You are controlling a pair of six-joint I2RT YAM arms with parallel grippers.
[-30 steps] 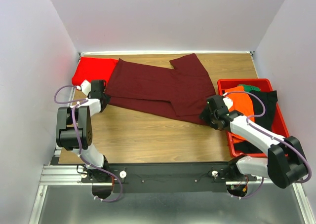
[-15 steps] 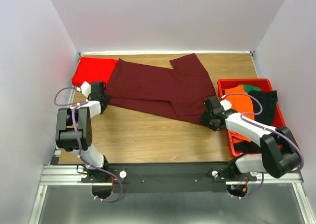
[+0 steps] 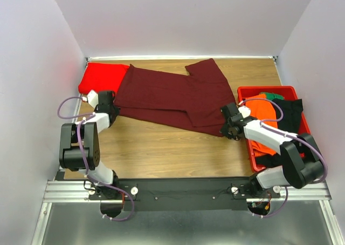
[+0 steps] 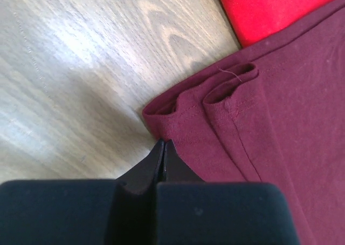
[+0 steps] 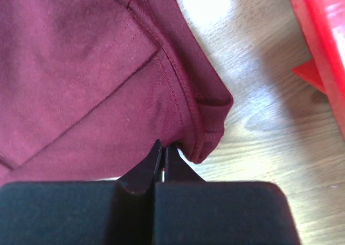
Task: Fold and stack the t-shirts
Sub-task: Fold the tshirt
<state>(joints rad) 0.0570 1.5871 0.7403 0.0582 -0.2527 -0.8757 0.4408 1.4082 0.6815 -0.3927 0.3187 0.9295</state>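
Note:
The dark maroon t-shirt (image 3: 172, 96) lies spread across the middle of the table. Its left end overlaps the folded bright red t-shirt (image 3: 101, 76) in the far left corner. My left gripper (image 3: 110, 110) is at the maroon shirt's near left corner. In the left wrist view its jaws (image 4: 163, 143) are shut, with the tips pinching the doubled hem (image 4: 183, 115); the red shirt (image 4: 269, 7) lies beyond. My right gripper (image 3: 229, 127) is at the shirt's near right corner. There its jaws (image 5: 164, 146) are shut on the cloth beside the folded hem (image 5: 207, 126).
A red bin (image 3: 267, 88) at the right edge holds orange (image 3: 264, 113), black and green clothes, and its wall (image 5: 323, 40) stands close to the right gripper. Bare wood (image 3: 161, 148) runs along the near side. White walls enclose the table.
The right gripper slid a little left onto the shirt's corner and closed from open to shut. The left gripper stayed shut and barely moved.

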